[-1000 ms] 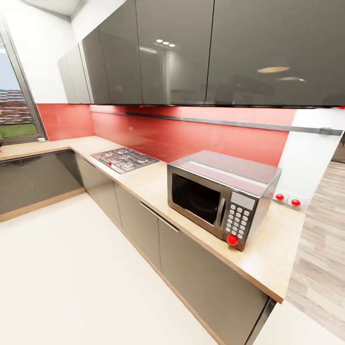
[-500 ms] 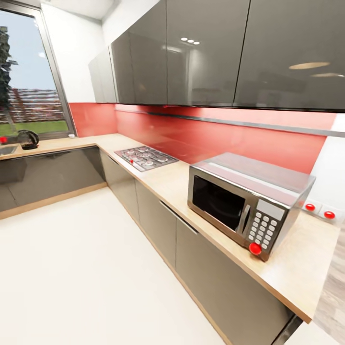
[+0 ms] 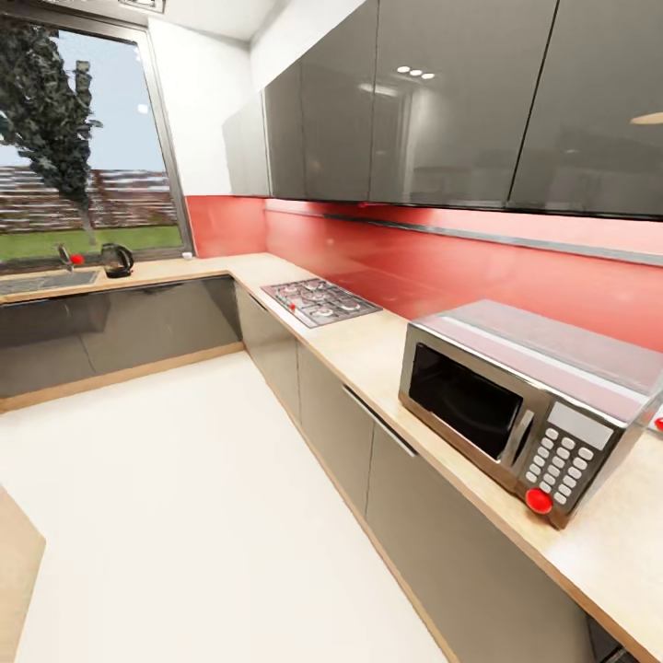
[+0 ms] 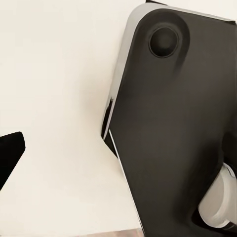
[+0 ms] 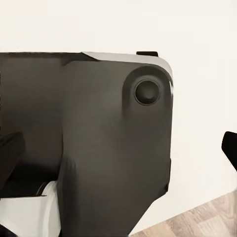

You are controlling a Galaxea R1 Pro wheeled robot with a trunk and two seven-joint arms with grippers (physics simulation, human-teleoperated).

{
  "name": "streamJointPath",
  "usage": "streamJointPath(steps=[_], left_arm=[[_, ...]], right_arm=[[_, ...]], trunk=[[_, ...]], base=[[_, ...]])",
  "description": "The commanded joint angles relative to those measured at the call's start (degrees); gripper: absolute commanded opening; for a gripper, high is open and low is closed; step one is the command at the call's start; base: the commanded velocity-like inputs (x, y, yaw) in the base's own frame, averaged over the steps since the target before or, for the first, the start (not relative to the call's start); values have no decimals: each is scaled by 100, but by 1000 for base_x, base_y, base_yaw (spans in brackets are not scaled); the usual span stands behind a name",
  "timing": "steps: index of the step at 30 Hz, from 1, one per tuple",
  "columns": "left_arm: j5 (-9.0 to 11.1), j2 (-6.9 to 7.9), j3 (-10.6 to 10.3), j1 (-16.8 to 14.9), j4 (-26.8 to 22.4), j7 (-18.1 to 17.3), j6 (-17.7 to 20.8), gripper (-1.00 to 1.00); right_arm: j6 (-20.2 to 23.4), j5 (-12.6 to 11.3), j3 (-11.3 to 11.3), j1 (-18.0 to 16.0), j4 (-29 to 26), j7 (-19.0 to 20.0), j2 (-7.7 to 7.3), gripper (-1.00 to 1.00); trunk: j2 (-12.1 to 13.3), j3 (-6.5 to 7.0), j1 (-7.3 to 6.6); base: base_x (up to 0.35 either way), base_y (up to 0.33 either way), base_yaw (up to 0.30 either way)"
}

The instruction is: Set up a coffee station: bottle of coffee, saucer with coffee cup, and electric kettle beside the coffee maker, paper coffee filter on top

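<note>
Microwave (image 3: pixel 516 410) — gas hob (image 3: pixel 318 300) beyond

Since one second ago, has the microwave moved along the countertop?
No. The microwave sits in the same place relative to the stove on the countertop. The whole picture shifted, so the camera turned left, not the microwave.

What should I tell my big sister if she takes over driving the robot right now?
Grippers: the wrist views show the robot's dark base over pale floor; whether either is open or shut cannot be told.
Things: the electric kettle sits on the kitchen countertop by the window, far from the microwave and stove.
Done: nothing visibly.
Left: find the coffee maker, then gather everything beside it.
</note>
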Motion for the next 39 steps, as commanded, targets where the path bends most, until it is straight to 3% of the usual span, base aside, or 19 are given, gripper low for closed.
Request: streamJointPath(steps=[1,39], left_arm=[[-1,0,16,-6,9,3,-22,100],[-1,-8,17,-6,8,3,-22,100]], right_arm=[[-19,3,0,-3,3,-2,0,100],[-20,3,0,-6,3,-2,0,100]], trunk=[[36,7,-22],[1560,547,-857]], base=[[0,0,275],[0,0,275]])
